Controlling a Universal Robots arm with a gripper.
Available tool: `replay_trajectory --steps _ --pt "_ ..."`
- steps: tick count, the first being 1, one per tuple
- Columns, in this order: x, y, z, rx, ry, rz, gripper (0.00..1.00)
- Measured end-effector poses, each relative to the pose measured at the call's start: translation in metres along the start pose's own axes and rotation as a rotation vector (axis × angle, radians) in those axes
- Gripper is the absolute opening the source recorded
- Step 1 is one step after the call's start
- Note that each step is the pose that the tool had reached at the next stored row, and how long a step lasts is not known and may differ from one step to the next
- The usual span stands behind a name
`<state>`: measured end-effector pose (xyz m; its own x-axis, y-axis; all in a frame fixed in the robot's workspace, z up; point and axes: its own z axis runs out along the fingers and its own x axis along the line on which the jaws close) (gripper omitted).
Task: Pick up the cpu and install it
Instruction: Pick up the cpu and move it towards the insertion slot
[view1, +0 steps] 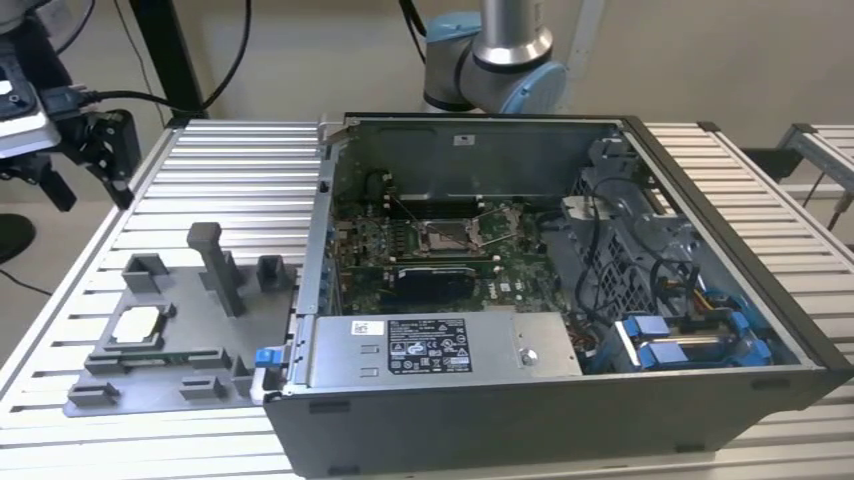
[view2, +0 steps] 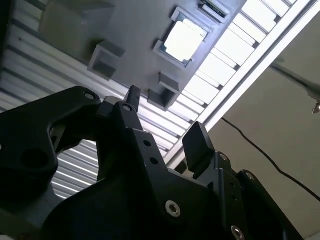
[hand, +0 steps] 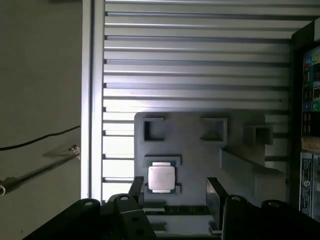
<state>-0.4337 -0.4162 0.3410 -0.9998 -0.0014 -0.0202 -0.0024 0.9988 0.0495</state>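
The cpu (view1: 138, 325), a small square chip with a pale silver top, lies flat in a recess of the grey holder plate (view1: 187, 345) on the exterior view's left. Both wrist views show the cpu (view2: 185, 40) (hand: 161, 177) from above, still seated in its frame. My gripper (view1: 87, 172) hangs in the air over the table's far left edge, well above the holder and apart from the chip. Its gripper (hand: 176, 195) fingers stand open with nothing between them, as the second wrist view's gripper (view2: 165, 120) confirms. The dark square socket (view1: 447, 237) sits on the green board inside the open computer case (view1: 561, 420).
The case takes up the middle and the exterior view's right of the slatted metal table (view1: 227, 170). A tall grey post (view1: 214, 262) and several small blocks rise from the holder plate. A silver labelled box (view1: 441, 348) lies along the case's near side. Cables run on the floor.
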Motion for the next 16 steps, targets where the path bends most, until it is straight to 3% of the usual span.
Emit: replay_trajectory --steps 16 --pt "0.0002 -0.0031 0.0198 -0.0001 0.0011 -0.001 1.0"
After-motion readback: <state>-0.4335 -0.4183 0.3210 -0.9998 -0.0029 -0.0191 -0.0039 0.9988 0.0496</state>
